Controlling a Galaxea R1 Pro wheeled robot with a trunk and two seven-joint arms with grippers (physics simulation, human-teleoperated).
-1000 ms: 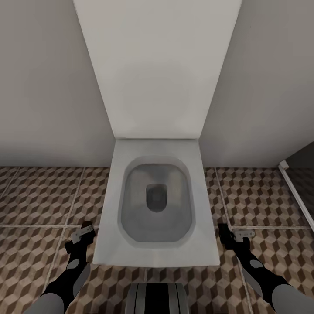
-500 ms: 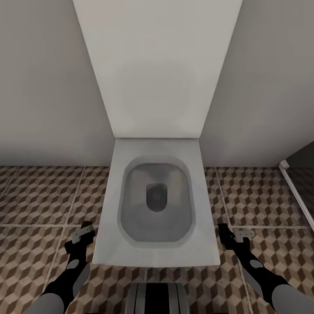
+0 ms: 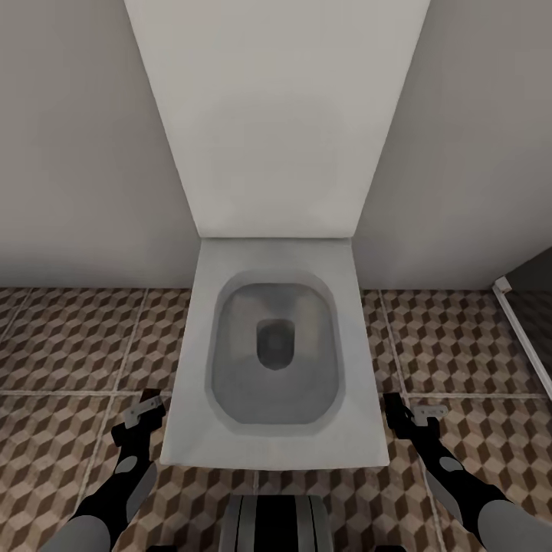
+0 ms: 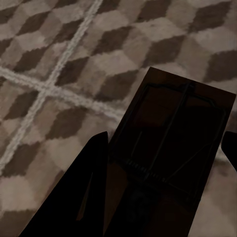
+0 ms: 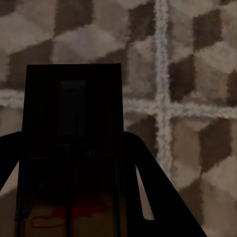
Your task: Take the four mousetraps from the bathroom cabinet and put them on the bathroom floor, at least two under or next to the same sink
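Closest in, both arms hung low on either side of a white toilet, and each one was carrying a trap: the left gripper was clamped on a mousetrap and the right gripper was pinching another mousetrap, both boards held up above the bathroom floor with its cube-pattern tiles. Past the grippers the toilet bowl sat open with its lid tipped up against the pale wall, and off at the far right edge you could just catch a dark glass panel.
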